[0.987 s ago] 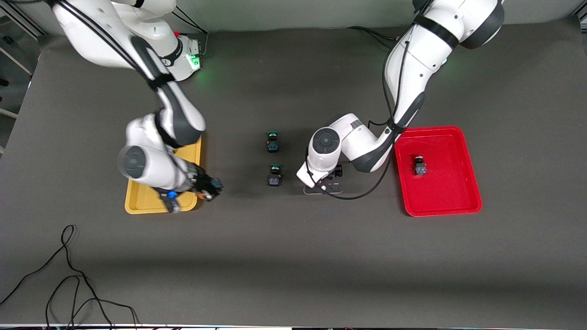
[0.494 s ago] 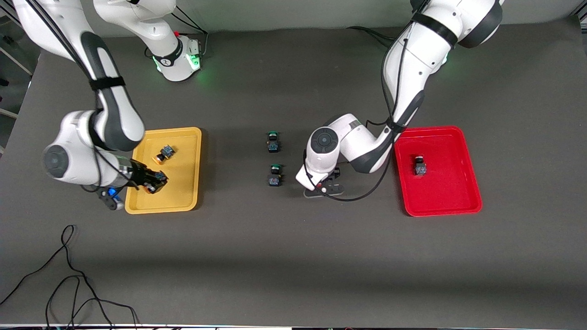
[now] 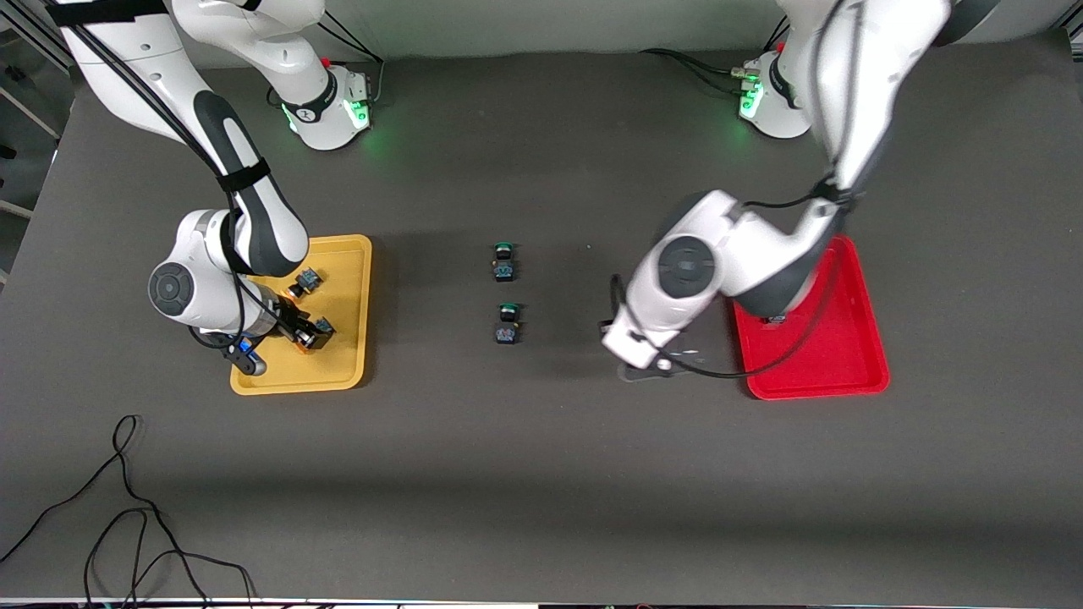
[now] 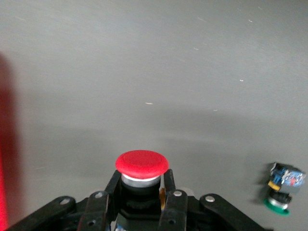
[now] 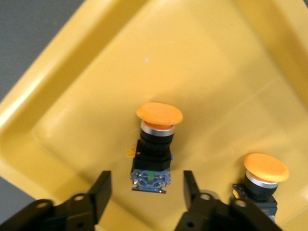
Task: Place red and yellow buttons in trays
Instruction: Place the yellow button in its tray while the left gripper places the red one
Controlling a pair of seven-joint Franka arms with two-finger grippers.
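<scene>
Dark grey matting covers the table (image 3: 541, 474). My left gripper (image 4: 142, 202) holds a red button (image 4: 142, 166) clamped upright, over bare mat just beside the red tray (image 3: 854, 355), which lies toward the left arm's end; I judge that short carry comes next. My right gripper (image 5: 144, 192) hangs spread over the yellow tray (image 3: 343, 355), one yellow button (image 5: 156, 144) lying between its fingers, another (image 5: 262, 180) beside it. Green buttons (image 3: 504, 260) stay mid-table. Any button already in the red tray is hidden by the left arm.
</scene>
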